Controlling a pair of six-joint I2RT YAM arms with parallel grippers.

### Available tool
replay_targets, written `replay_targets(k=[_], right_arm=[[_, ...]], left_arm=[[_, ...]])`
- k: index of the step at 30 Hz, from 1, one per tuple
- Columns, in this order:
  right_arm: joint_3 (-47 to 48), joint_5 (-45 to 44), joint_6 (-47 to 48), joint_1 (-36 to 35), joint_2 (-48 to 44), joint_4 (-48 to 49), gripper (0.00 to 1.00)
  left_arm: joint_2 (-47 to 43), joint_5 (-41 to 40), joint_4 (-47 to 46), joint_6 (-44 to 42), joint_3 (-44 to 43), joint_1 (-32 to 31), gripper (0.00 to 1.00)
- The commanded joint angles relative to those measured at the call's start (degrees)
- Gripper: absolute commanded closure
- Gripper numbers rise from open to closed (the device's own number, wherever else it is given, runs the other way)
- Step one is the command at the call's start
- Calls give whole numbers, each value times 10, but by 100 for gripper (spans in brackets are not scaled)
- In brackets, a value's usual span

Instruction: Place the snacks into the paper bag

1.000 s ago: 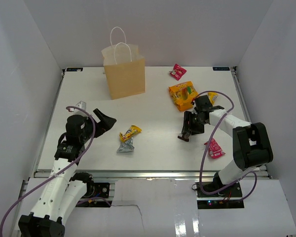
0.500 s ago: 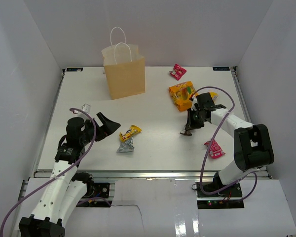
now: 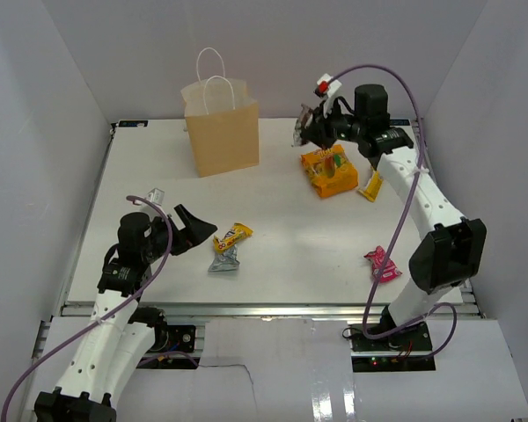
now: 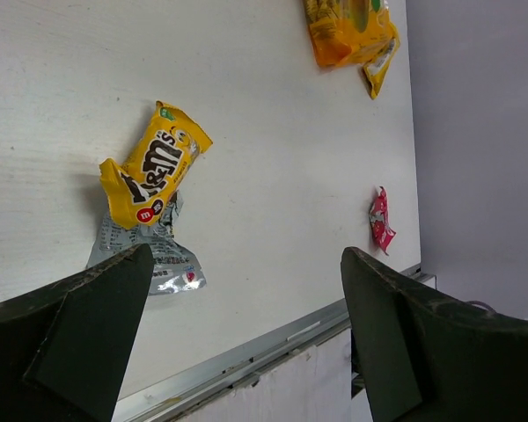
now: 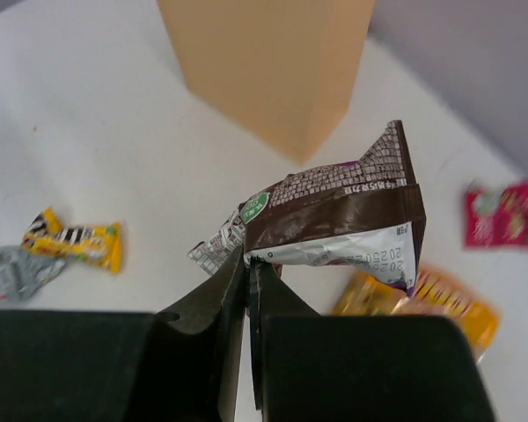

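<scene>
Table (image 3: 273, 220): white work surface, arms mounted at its near edge. Paper bag (image 3: 222, 139): tan, upright at the far left-centre, mouth upward, white cord handles (image 3: 213, 75) standing above the rim. It lies to the left of the right gripper (image 3: 310, 130) in the overhead view, near but apart. The right arm is the nearer to it; the left is well away at the near side. Orange-yellow bag (image 3: 327, 170): flat on the table, below the raised right gripper. Dark brown bar (image 5: 343, 220): off the table, pinched at one end between the right gripper's fingers, which are pressed together on the wrapper. Its long axis lies crosswise over the fingertips. Whether the bar is above the rim cannot be told. Judged next move: carry left over the mouth and let go. Left gripper (image 3: 198, 230): jaws spread wide, holding nothing, raised well above the table, short of the yellow packet (image 4: 154, 176), which overlaps the silver wrapper (image 4: 150, 255). Pink packet (image 3: 383, 264): near right, alone.
</scene>
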State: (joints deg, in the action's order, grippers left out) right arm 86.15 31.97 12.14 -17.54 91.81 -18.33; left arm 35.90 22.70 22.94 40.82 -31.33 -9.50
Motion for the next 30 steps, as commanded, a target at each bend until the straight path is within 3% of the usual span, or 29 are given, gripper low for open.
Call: replay_targets(k=[1,7,12,16,25,30], right_arm=[[173,-11,62,-36,85,72,92],[453,-172,86,-106,275,173,92],[474,-265,196,-165,355,337,92],[518,-279,190,-173,398,355,92],[426,-224,162,-173,365,382,92],[440,-265,148,-173,359,403,92]], left_arm=[[5,23,3,-14,3,1,2],[7,31,4,-19,1,2,2],[-6,31,8,-12,7,1,2],[-23,31,24,-11,12,2,2],[-15,34,26,-14,11,2,2],[-9,35,24,-16,8,2,2]])
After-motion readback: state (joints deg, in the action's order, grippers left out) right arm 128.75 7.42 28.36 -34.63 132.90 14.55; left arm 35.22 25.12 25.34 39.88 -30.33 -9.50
